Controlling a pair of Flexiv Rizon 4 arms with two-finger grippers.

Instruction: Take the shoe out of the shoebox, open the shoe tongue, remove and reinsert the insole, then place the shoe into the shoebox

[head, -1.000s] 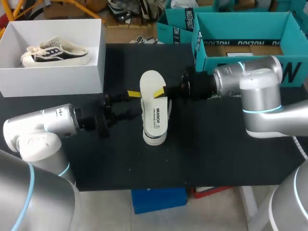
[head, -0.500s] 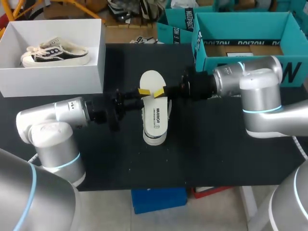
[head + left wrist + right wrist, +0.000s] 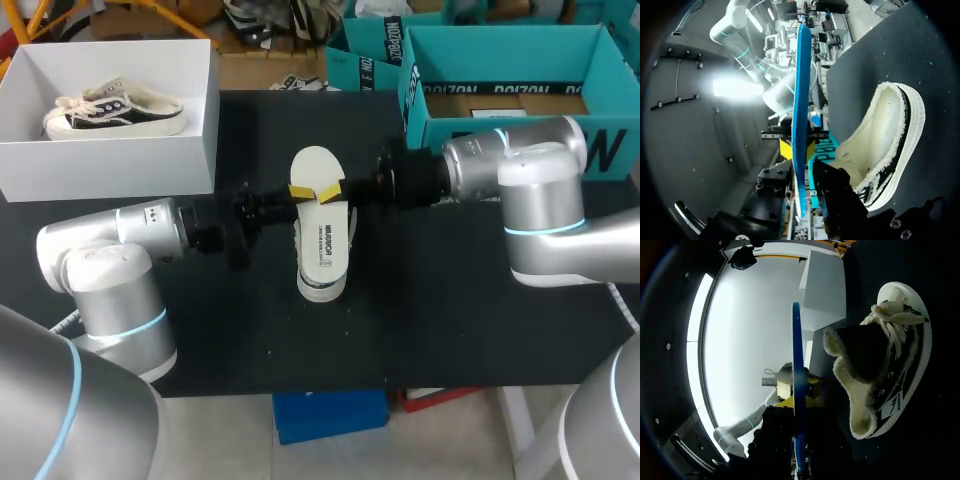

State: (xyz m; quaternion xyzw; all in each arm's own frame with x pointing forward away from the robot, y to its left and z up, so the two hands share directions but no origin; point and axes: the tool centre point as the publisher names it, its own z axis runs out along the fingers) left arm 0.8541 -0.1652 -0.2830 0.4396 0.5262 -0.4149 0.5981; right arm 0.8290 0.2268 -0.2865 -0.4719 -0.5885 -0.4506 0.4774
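Black tabletop (image 3: 450, 320) here, with a white shoebox (image 3: 120, 165) sitting at the far left corner and a teal box (image 3: 500, 130) at the far right. The white shoebox has one sneaker (image 3: 115, 108) lying in it on its side, black and white with pale laces. The shoe (image 3: 320, 290) I'm working on is out on the tabletop about in the middle. From the head view only its near end peeks out, because the insole (image 3: 322, 235) is hanging flat right over it, white printed face up. My left arm (image 3: 110, 250) comes in low from the left and my right arm (image 3: 520, 170) from the right. Both meet at the far, rounded part of the insole, left gripper (image 3: 302, 190) on one edge and right gripper (image 3: 330, 192) on the other, yellow tips just beside each other. Both sets of jaws look clamped on the insole, one from each side. In the left wrist view the insole (image 3: 801, 100) shows edge-on as a thin blue strip running out between my fingers, and the shoe (image 3: 890, 130) lies open off to the side of it with its fuzzy cream lining showing. In the right wrist view it's the same blue edge (image 3: 796, 365), with the shoe (image 3: 890, 365) lying beside it on the tabletop, laces and fleecy tongue visible, and the white shoebox (image 3: 822, 290) further out ahead. The insole isn't touching the shoe in either wrist view.
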